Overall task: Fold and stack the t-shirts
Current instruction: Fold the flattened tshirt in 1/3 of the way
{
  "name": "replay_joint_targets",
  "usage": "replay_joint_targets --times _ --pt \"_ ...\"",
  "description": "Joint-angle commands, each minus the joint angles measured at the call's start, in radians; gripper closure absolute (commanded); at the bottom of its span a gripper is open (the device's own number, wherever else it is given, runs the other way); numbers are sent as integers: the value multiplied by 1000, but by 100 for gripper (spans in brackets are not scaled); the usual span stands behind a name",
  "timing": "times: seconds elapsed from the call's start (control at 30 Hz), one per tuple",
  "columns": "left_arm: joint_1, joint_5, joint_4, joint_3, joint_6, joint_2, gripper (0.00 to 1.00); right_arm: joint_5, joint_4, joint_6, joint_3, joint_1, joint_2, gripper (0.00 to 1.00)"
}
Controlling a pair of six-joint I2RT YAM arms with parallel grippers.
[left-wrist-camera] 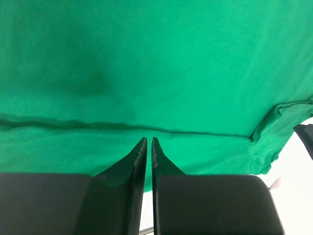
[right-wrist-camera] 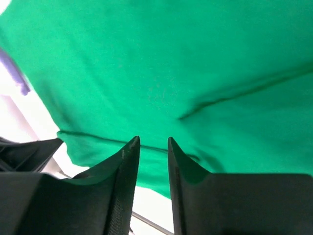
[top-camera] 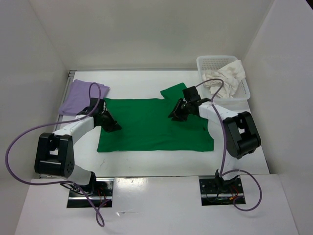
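Observation:
The bright green t-shirt [top-camera: 151, 125] lies spread flat in the middle of the table. It fills the left wrist view [left-wrist-camera: 156, 63] and the right wrist view [right-wrist-camera: 171, 63]. The lavender t-shirt [top-camera: 80, 97] lies folded at the back left. The creamy white t-shirt [top-camera: 225, 78] is crumpled in the mesh basket. My left gripper [top-camera: 111, 125] is over the green shirt's left part; its jaws [left-wrist-camera: 149, 139] are shut on nothing. My right gripper [top-camera: 175, 111] is over the shirt's back right near the sleeve; its jaws [right-wrist-camera: 153, 139] are slightly open and empty.
The white plastic mesh basket [top-camera: 244, 93] stands at the back right corner. White walls close the table on the left, back and right. Purple cables loop from both arms. Bare white table [top-camera: 156, 164] runs along the near edge of the green shirt.

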Motion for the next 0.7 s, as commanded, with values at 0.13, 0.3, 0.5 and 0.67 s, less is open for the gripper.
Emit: replay_joint_targets --times 0.13,0.3,0.5,0.67 --pt "-4 -26 -15 43 0 -97 85 35 -13 -30 28 41 -130 53" --pt "-86 -26 -35 -6 9 -106 85 29 -13 -9 -193 52 -247 92" --pt "-182 -35 -35 -29 -11 -43 85 39 5 10 -250 152 -199 99" --pt "-225 -90 -54 -29 -2 12 85 76 5 10 -259 189 -141 99"
